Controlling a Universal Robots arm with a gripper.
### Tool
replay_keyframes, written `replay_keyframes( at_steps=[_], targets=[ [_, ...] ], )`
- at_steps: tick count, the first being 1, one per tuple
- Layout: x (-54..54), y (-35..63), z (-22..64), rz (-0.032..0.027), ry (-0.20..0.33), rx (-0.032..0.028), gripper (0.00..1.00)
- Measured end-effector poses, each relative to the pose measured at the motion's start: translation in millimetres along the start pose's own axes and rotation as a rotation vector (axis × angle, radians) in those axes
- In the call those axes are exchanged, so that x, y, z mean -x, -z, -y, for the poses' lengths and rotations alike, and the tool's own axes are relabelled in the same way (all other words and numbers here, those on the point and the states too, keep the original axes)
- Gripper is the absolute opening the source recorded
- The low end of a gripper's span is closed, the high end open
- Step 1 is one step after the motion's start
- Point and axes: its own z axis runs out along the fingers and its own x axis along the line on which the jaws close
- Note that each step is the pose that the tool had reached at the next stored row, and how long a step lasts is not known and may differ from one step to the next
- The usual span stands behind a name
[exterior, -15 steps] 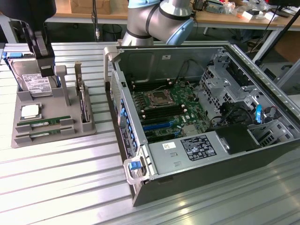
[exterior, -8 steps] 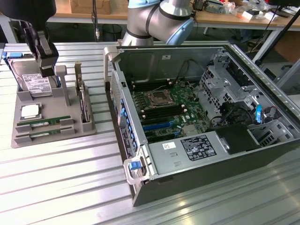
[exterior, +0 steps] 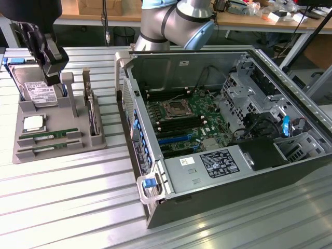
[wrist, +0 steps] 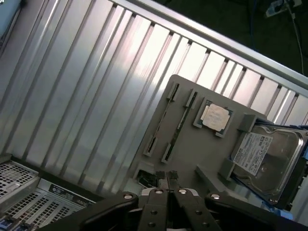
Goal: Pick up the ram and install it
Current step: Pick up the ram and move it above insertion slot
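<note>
Currently, the ram stands on its long edge in a slot of the gray tray (a second stick stands just beside it), near the processor chip. The gripper hangs over the tray's hard drive end, fingers pressed together and holding nothing. The open computer case stands at the exterior view's right.

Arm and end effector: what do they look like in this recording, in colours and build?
The arm is smooth silver-grey tubing with rounded joints and pale blue joint caps. The end effector is black, with two slim black fingers and a row of silver screw heads across its body.
</note>
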Motion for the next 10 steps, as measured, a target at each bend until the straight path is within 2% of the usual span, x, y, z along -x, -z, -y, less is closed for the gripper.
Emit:
replay_keyframes(
  at_steps=[3,10],
  targets=[
    [0.0,0.0,0.0,-0.0016,0.061,0.0015,0.11],
    [0.0,0.0,0.0,-0.0038,0.143,0.0035,0.11]
  ],
)
